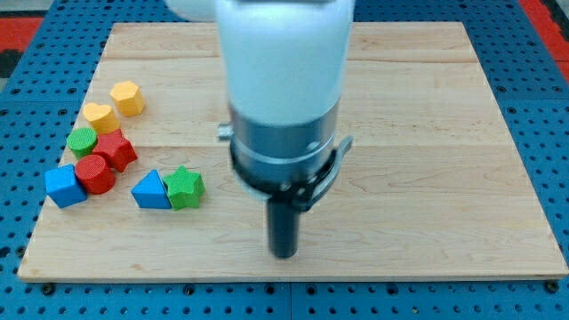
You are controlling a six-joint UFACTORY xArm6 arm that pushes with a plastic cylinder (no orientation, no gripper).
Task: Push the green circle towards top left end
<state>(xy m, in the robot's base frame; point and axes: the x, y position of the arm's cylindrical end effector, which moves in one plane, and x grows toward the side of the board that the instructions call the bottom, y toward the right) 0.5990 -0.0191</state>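
Green circle (82, 140): a short round cylinder, flat top, bright green, with faint ribbing on its side wall. It sits near the left edge of the wooden tabletop (427, 107), roughly halfway between the top-left and bottom-left corners. It is upright and appears intact.

Neighbours of the green circle: a yellow heart (100, 116) just above it toward the top edge, touching or nearly so. A red star-like block (116, 150) is pressed against its right side. A red cylinder (95, 174) lies just below it, toward the bottom edge. A blue cube (64, 185) sits beside the red cylinder, closest of all to the left edge.

A yellow hexagon (128, 98) stands a little apart, up and right of the heart. Further toward the centre, a blue triangle (151, 190) and a green star (185, 187) sit side by side, touching.

My tip (284, 254) is the lower end of a dark straight rod, and it rests on the board near the bottom edge, slightly left of that edge's midpoint. It is well apart from the green circle, with the triangle and star lying between us. It touches no block.

Pincer state: I carry none, only the rod, so there is nothing released or clenched and nothing is grasped. My white and grey arm housing (284, 89) blocks the middle of the board up to the top edge.
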